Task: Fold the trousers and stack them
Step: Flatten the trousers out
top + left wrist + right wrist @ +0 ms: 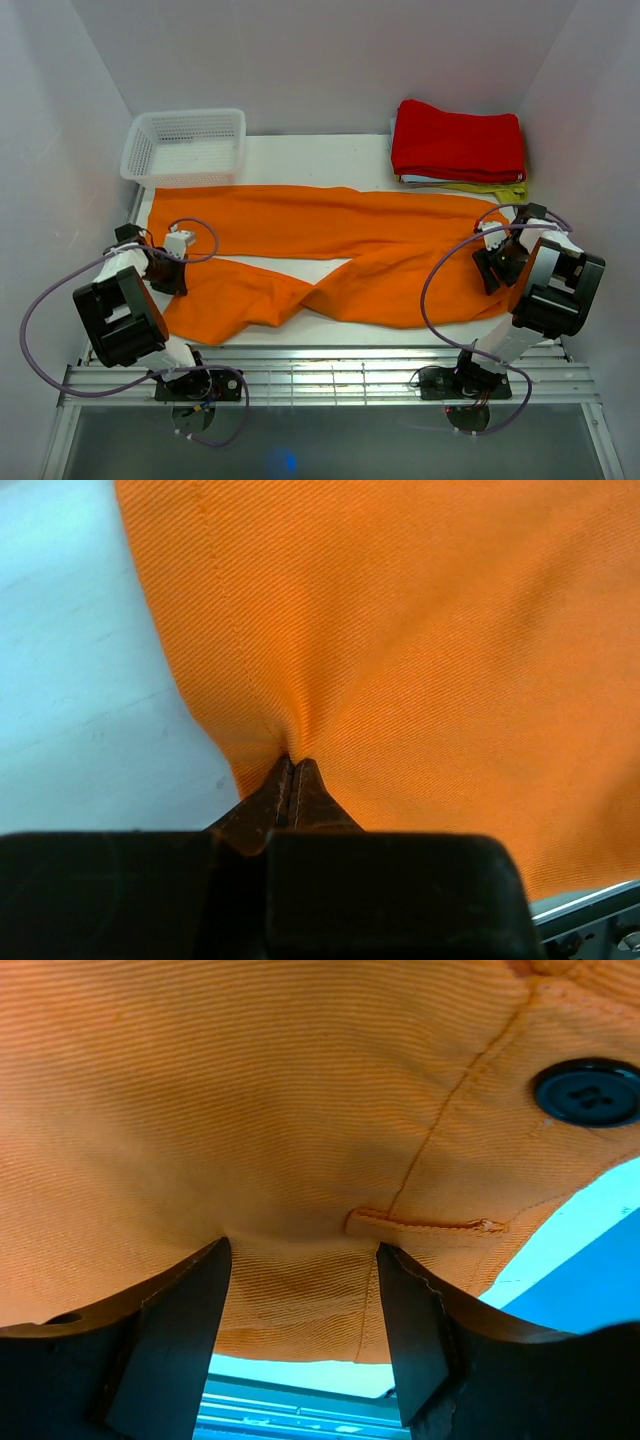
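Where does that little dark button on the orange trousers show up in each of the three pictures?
Top external: cannot be made out; the right gripper stands over that waist end.
Left wrist: not in it; just cloth pinched by the left gripper.
Right wrist: button, upper right corner.
Shared landmark: the orange trousers.

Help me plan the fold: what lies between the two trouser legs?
Only a bare wedge of white table lies between the legs of the trousers, visible in the top view.
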`<action>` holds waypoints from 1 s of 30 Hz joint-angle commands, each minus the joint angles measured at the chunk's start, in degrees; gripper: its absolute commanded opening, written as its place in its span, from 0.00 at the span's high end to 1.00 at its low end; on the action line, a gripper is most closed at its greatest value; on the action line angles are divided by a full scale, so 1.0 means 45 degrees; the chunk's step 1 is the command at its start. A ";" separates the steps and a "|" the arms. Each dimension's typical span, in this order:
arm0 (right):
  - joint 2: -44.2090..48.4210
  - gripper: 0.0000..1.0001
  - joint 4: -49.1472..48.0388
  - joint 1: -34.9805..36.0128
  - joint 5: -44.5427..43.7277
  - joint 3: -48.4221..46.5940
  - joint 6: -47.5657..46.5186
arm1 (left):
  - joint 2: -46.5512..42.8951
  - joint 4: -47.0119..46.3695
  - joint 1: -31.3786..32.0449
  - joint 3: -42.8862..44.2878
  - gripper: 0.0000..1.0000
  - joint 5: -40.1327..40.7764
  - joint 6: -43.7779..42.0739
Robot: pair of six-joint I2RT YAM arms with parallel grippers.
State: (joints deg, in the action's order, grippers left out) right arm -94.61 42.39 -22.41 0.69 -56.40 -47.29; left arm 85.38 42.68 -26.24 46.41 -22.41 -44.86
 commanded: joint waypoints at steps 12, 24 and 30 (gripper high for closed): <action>-0.0754 0.38 -0.0905 -0.1268 -0.0446 -0.0454 -0.0527 | 0.0768 -0.0831 -0.3251 0.3825 1.00 0.2460 0.0496; 0.0221 0.37 0.1492 -0.1639 0.2031 -0.2226 -0.0663 | 0.0639 0.1647 -0.3485 0.5253 0.33 -0.0796 -0.0613; 0.0672 0.39 0.3816 -0.2342 0.2758 -0.4280 -0.1189 | -0.0927 0.5310 -0.3622 0.5272 0.28 -0.1680 -0.5292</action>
State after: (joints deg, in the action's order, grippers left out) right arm -94.61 51.13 -30.83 9.87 -71.02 -50.11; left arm 84.40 54.24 -42.26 68.58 -25.23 -53.82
